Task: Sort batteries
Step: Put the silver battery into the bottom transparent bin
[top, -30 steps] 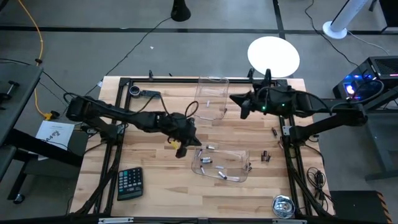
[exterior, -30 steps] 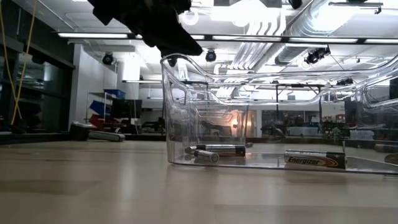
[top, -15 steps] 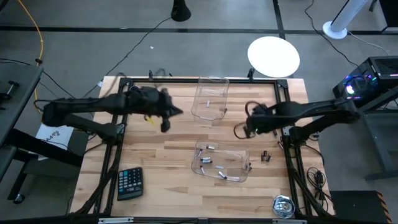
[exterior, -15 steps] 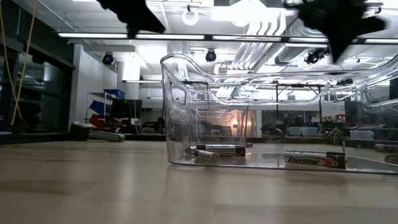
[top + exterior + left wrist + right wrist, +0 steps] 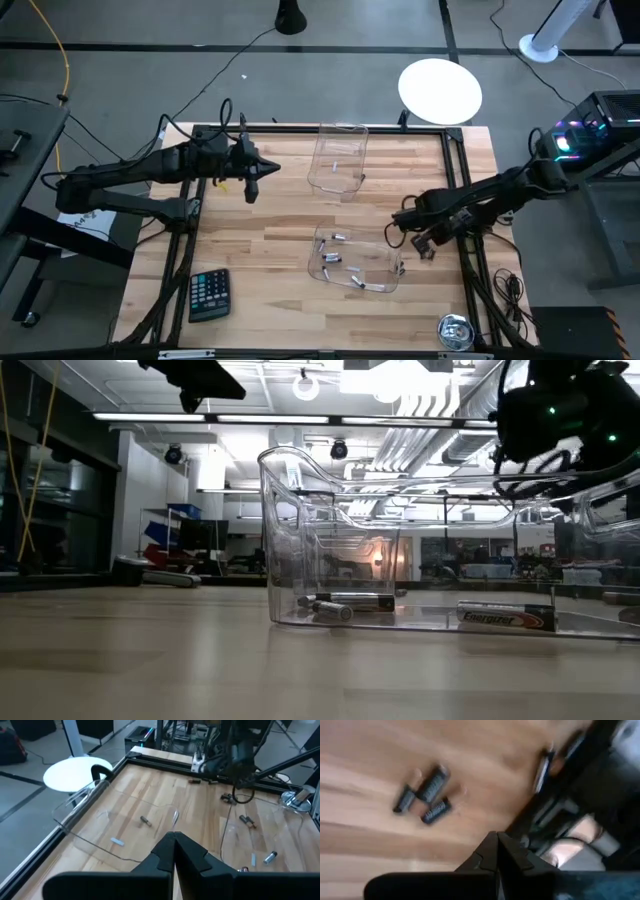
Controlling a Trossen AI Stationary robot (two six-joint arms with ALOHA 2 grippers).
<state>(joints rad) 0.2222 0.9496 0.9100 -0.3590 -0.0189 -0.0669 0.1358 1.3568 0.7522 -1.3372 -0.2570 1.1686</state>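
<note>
Batteries point(image 5: 426, 796) lie under right gripper point(image 5: 412, 236) (fingers pressed together).

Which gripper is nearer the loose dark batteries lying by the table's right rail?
Right. The right gripper hovers just beside those batteries; the left gripper is far across the table.

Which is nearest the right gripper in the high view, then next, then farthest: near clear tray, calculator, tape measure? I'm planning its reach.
From the right gripper:
1. Near clear tray, just beside it, toward table centre.
2. Tape measure, at the near right corner.
3. Calculator, far across, near left.
</note>
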